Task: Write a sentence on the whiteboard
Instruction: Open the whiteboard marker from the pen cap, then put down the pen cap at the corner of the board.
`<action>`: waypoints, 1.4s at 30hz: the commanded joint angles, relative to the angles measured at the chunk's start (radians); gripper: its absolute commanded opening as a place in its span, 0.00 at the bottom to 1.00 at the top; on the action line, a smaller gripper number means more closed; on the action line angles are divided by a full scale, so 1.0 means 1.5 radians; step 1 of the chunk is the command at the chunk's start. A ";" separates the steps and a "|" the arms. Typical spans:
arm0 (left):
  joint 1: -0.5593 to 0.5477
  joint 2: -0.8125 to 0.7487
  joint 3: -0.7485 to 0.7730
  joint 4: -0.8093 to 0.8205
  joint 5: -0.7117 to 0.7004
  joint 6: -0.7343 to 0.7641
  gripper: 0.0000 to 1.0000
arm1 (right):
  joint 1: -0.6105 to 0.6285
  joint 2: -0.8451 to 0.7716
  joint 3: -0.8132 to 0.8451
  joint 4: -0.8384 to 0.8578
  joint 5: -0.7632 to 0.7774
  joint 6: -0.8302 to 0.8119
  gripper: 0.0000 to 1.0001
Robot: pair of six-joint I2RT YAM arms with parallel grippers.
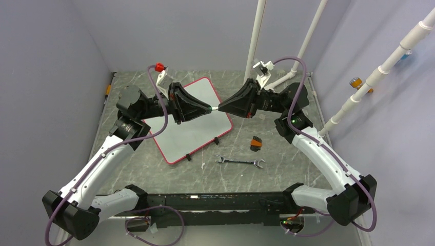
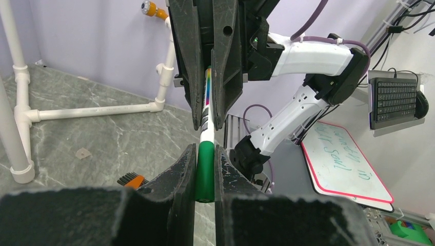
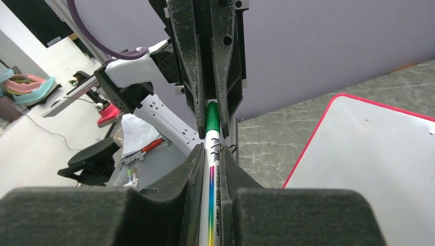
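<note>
Whiteboard (image 1: 199,134): red-framed, lying flat, turned diagonally.

The whiteboard (image 1: 195,136) lies askew on the tabletop (image 1: 231,179), left of centre. Above its right corner, the left end effector (image 1: 209,107) and right end effector (image 1: 220,108) meet tip to tip, both gripping one marker (image 1: 214,108). A brush (image 1: 256,143) sits right of the board, with a wrench (image 1: 240,162) in front of it.
</note>
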 commanded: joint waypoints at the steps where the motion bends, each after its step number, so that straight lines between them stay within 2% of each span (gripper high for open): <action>1: 0.006 -0.020 0.012 0.018 0.001 0.000 0.00 | 0.008 -0.033 -0.002 -0.012 0.019 -0.042 0.00; 10: 0.041 -0.043 -0.019 0.049 0.019 -0.035 0.00 | -0.050 -0.076 -0.063 0.035 -0.001 0.002 0.00; 21: 0.074 -0.060 -0.056 0.067 0.026 -0.055 0.00 | -0.077 -0.109 -0.102 0.036 -0.007 0.006 0.00; 27: 0.094 -0.076 -0.073 0.028 0.024 -0.027 0.00 | -0.093 -0.129 -0.114 -0.011 0.012 -0.017 0.00; 32: 0.093 -0.096 -0.126 -0.059 -0.028 0.043 0.00 | -0.097 -0.155 -0.102 -0.147 0.116 -0.102 0.00; 37: 0.083 -0.129 -0.280 0.016 -0.100 0.029 0.00 | -0.097 -0.178 -0.090 -0.260 0.271 -0.161 0.00; 42: -0.005 -0.128 -0.395 0.051 -0.212 0.087 0.00 | -0.097 -0.189 -0.100 -0.286 0.361 -0.166 0.00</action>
